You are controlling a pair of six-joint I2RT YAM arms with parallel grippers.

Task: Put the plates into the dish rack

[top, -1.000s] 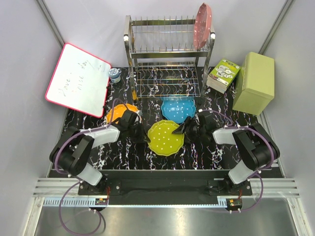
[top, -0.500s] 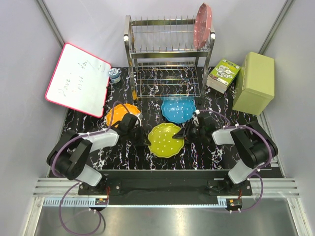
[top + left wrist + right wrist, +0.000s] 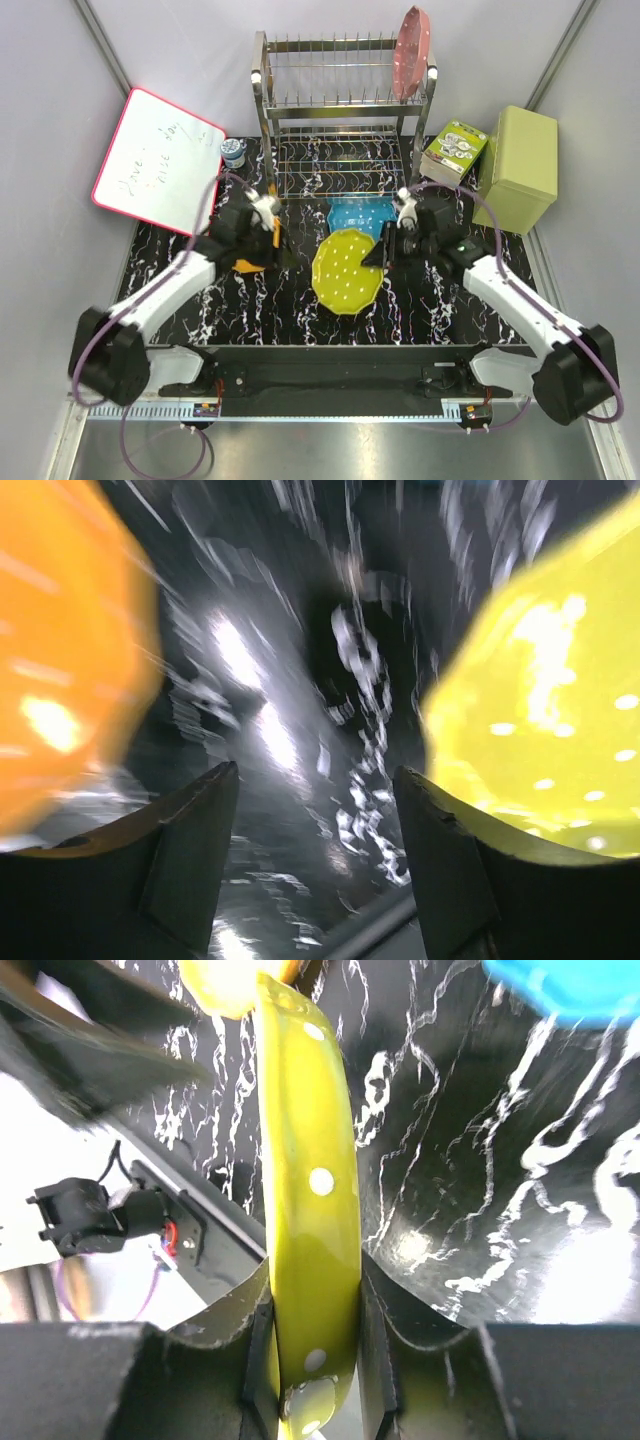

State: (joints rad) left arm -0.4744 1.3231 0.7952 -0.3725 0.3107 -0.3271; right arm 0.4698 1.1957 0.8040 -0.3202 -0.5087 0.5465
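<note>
1. While the right gripper (image 3: 310, 1332) is clamped on the rim of the yellow-green plate (image 3: 346, 272), the wrist view shows that plate edge-on between the pads. From above it hangs tilted over the table (image 3: 270, 305), just in front of the blue plate (image 3: 352, 212).
2. The step in hand looks like carrying this plate to the slotted top tier of the dish rack (image 3: 262, 90). There, 1 pink plate (image 3: 411, 52) already stands at the right end.
3. To do it well, turn the plate fully upright with its edge parallel to the slot wires. Then lower it from above into a slot left of the pink one.
4. The hold is on the rim alone, so the smooth plastic may swing or slip; slow wrist turns seem wise.
5. The left gripper (image 3: 312, 780) is spread wide and empty, between the orange plate (image 3: 60, 650) and the yellow-green one.
6. Open room lies above the top tier's left and middle slots. The chrome posts and front rail are the edges to clear, and the pale green box (image 3: 517, 168) crowds the right arm's side.
</note>
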